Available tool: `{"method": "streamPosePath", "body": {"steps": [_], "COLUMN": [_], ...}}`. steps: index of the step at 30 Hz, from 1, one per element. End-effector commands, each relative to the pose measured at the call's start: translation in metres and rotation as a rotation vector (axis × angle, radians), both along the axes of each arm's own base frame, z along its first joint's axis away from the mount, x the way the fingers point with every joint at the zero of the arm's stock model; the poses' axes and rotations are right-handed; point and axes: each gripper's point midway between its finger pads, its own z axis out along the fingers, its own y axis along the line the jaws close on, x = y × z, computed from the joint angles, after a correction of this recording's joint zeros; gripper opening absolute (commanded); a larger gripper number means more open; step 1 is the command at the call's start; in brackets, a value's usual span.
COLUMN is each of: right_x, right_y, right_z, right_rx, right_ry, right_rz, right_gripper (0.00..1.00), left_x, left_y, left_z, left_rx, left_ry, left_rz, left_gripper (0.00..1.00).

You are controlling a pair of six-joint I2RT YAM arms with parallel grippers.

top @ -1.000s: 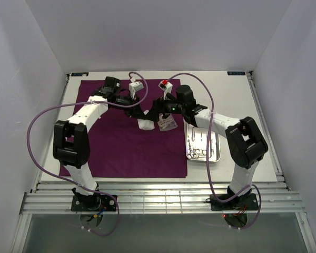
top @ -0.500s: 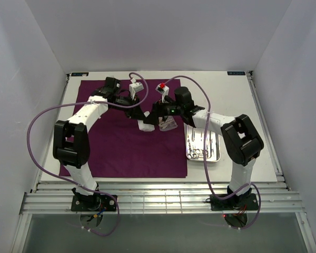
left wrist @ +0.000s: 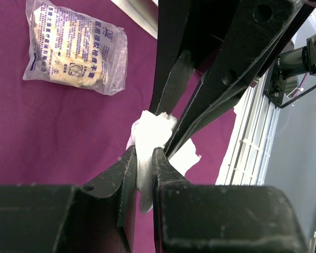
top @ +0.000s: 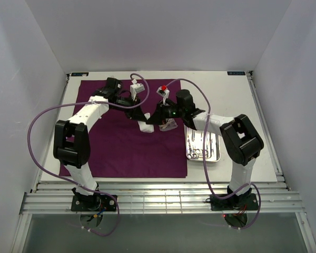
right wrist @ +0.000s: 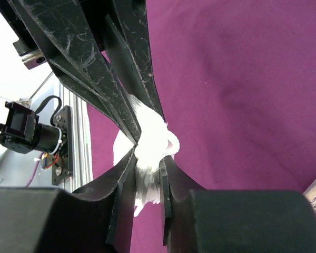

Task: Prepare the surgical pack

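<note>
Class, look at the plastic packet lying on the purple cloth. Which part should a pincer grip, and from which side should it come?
Probably from straight above, closing across the narrow width of the packet. It lies flat on the purple cloth, so no side gives an edge to slip under, while its soft, bulging middle should give.

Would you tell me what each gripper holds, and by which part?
Both pinch one gauze pad: left and right gripper close together, at about the same part.
</note>
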Motion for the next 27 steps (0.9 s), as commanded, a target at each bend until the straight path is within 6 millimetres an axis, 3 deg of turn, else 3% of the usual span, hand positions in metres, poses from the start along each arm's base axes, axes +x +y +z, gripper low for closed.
{"method": "streamPosePath", "body": {"steps": [1,4,5,7,8,10,11,16,19,24,27], "right_x": [-0.010,-0.011,-0.011,-0.012,-0.011,-0.011,-0.010,-0.002,0.008,0.022,0.028], "right_y": [0.001,0.002,0.001,0.000,-0.001,-0.003,-0.004,-0.013,-0.028,-0.059,-0.081], "right_z": [0.021,0.029,0.031,0.035,0.034,0.036,0.034,0.041,0.044,0.044,0.034], "right_rx": [0.042,0.055,0.056,0.058,0.050,0.048,0.043,0.048,0.049,0.046,0.031], "right_ry": [-0.027,-0.034,-0.035,-0.038,-0.031,-0.029,-0.023,-0.001,0.030,0.062,0.102], "right_rz": [0.036,0.035,0.030,0.022,0.005,-0.009,-0.026,-0.123,-0.222,-0.349,-0.430], "right_gripper": [0.08,0.08,0.08,0.08,0.08,0.08,0.08,0.08,0.08,0.08,0.08], "left_x": [0.011,0.012,0.014,0.016,0.018,0.021,0.023,0.041,0.049,0.032,0.030], "left_y": [-0.005,-0.006,-0.004,-0.004,-0.004,-0.004,-0.004,-0.001,-0.001,-0.016,-0.016], "left_z": [0.027,0.025,0.024,0.025,0.024,0.027,0.030,0.045,0.070,0.122,0.127], "left_rx": [-0.045,-0.045,-0.033,-0.029,-0.022,-0.023,-0.025,-0.017,-0.057,-0.222,-0.225], "left_ry": [-0.080,-0.067,-0.069,-0.060,-0.055,-0.043,-0.044,-0.009,-0.004,0.027,0.035], "left_rz": [-0.008,-0.001,0.010,0.031,0.044,0.066,0.074,0.191,0.223,0.099,0.105], "left_gripper": [0.00,0.01,0.10,0.36,0.59,0.89,0.98,0.98,0.98,0.98,0.98]}}
